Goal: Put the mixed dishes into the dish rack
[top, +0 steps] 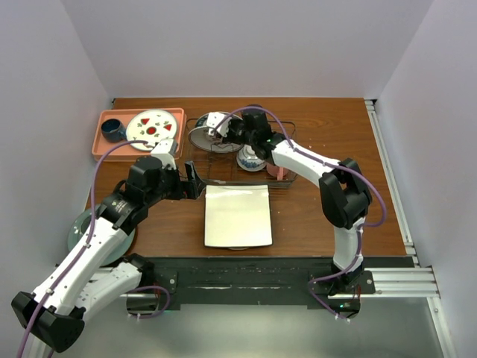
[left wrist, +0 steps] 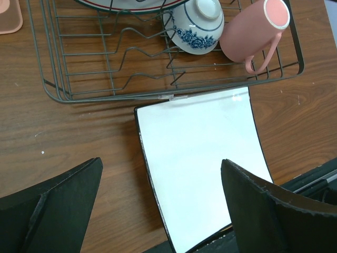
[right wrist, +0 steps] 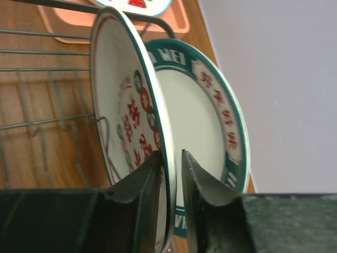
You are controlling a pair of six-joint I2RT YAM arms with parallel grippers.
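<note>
Dish rack (left wrist: pixel 121 58) at upper centre of the top view, with the patterned bowl (top: pixel 251 158) and pink mug (top: pixel 277 172) in its right half. Salmon tray (top: pixel 104 149) just left of it, white square plate (top: pixel 237 216) flat on the table (top: pixel 328 216) just below it, pale green plate (top: pixel 76 231) at lower left, part hidden by the left arm. Right gripper (right wrist: pixel 171 158) straddles the rim of the round plate with red characters in its middle, which stands tilted in the rack's left half; fingers barely apart, cannot tell whether clamped or slack. Left gripper (left wrist: pixel 162 174) spread wide and empty, above the square plate.
</note>
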